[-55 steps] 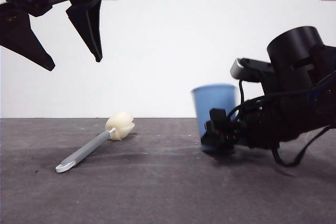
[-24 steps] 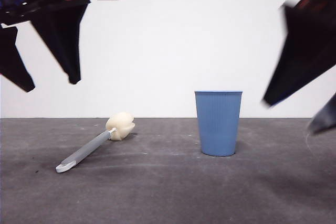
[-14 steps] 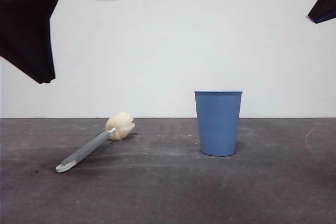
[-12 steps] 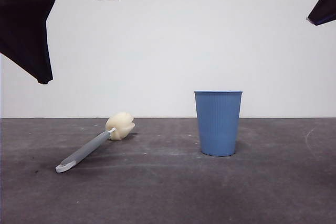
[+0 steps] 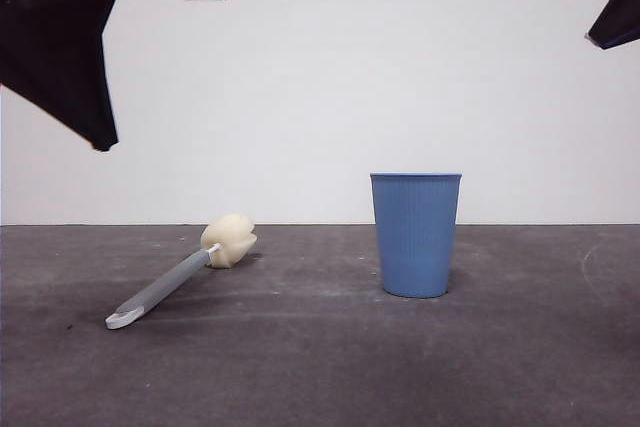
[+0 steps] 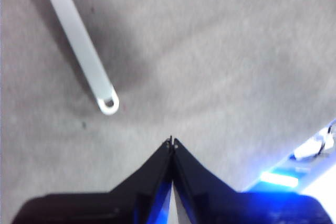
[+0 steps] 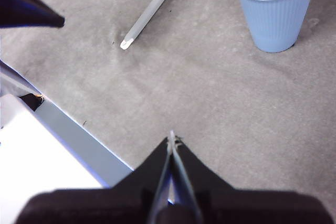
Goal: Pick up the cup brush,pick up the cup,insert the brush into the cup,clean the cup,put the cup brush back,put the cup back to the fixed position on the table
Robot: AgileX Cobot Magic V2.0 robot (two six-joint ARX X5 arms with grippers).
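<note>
Since a moment ago the left gripper (image 6: 171,141), pressed closed and empty, shifted slightly above the cup brush (image 5: 180,275). Right gripper (image 7: 172,136) likewise closed, empty. Cup (image 5: 415,234) stands upright, seemingly mid-table (image 5: 320,367).

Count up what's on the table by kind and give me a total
Cup brush: 1, lying flat
Cup: 1, blue, standing upright
Total: 2 things on the table
</note>
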